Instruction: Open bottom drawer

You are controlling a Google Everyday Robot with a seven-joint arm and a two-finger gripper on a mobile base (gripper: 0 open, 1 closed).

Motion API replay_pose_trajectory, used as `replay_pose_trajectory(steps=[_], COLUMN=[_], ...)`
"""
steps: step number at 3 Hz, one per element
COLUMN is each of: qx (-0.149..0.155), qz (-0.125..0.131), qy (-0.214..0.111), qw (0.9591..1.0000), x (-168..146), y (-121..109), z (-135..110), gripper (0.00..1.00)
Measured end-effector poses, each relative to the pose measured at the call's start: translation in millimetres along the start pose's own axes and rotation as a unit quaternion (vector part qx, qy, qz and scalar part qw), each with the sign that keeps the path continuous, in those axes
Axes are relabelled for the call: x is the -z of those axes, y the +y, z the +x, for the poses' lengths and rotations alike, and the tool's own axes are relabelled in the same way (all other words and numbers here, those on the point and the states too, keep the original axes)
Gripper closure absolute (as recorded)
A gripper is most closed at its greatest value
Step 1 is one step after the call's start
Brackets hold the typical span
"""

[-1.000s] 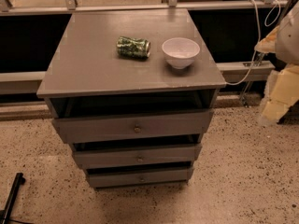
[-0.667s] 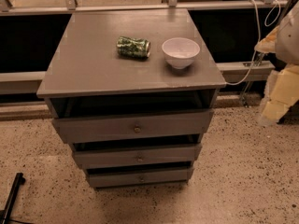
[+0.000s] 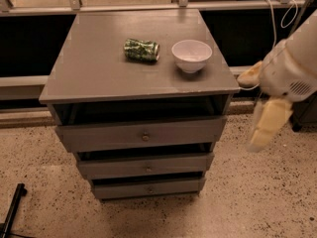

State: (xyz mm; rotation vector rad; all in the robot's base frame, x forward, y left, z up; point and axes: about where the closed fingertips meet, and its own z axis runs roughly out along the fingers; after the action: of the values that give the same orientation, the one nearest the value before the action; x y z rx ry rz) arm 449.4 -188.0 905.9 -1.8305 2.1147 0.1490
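The bottom drawer (image 3: 168, 187) is the lowest and narrowest grey front of a three-drawer cabinet, with a small round knob (image 3: 150, 189) at its centre. Its front sits close in under the middle drawer (image 3: 173, 165), with a dark gap above it. My gripper (image 3: 248, 112) hangs to the right of the cabinet, level with the top drawer (image 3: 99, 138) and well above the bottom drawer. Its two cream fingers (image 3: 266, 125) are spread apart and hold nothing.
A crushed green can (image 3: 141, 49) and a white bowl (image 3: 191, 55) sit on the cabinet top (image 3: 94, 68). A railing and dark panels run behind. Cables hang at the upper right (image 3: 272, 19). A black bar (image 3: 12, 209) lies on the speckled floor at the lower left.
My arm and gripper have moved left, closer to the cabinet's right side. The drawers, can and bowl have not moved.
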Motion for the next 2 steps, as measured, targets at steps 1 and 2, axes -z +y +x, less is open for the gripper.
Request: replay_pose_trajectory(steps=[1, 2], qx=[0.044, 0.061], qz=[-0.037, -0.040], qy=[-0.150, -0.145], qw=[0.9870, 0.9867], x=[-81.5, -83.0], y=[-6.1, -4.6], z=[-14.8, -12.6], gripper=[0.00, 0.00])
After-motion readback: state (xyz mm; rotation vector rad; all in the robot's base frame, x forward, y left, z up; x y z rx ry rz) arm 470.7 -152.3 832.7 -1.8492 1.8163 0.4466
